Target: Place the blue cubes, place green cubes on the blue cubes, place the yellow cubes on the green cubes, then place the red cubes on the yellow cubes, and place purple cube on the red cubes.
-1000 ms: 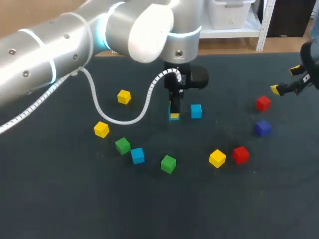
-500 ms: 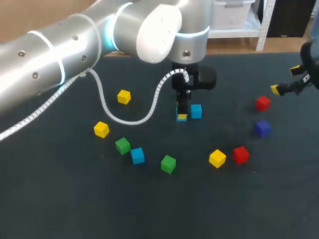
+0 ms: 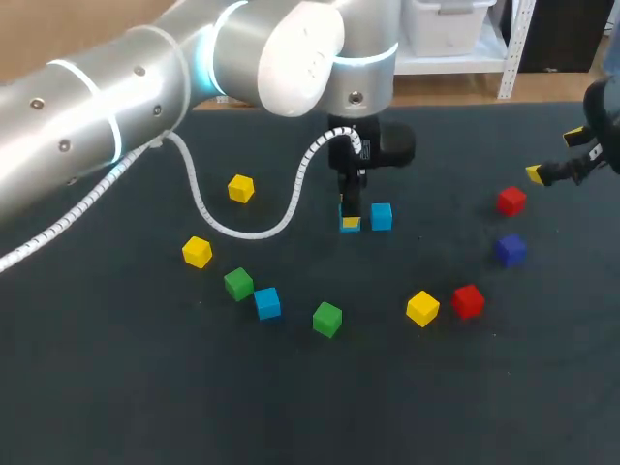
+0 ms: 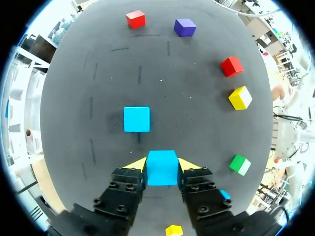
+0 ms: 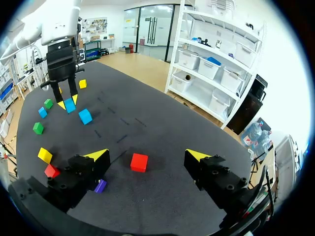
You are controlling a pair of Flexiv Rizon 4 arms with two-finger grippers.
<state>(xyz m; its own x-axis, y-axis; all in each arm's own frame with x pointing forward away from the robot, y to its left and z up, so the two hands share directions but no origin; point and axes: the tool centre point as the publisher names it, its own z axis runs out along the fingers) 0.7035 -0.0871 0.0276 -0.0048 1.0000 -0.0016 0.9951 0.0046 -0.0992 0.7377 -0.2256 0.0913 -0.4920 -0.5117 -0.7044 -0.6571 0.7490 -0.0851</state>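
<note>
- A third blue cube (image 3: 267,303) lies well apart towards my left side, beside a green cube (image 3: 238,283); judged from the layout, it comes into play later, not in this move
- The left gripper (image 4: 162,164) is clamped on a blue cube (image 4: 162,172), one yellow tip on each of two opposite faces; the cube hangs low over the table (image 3: 116,387), and I cannot tell whether it touches the cloth
- The second blue cube (image 4: 136,119) rests on the table straight ahead of those fingers, a little off their line, near but apart; in the head view it sits just to the right of the held one; so the set-down seems to turn on that narrow gap and on keeping the faces square
- The right gripper (image 5: 147,155) hangs far off at my right with fingers wide apart, holding nothing; a red cube (image 5: 139,162) lies ahead of it, untouched; the left arm is plainly the nearer to the blue pair
</note>
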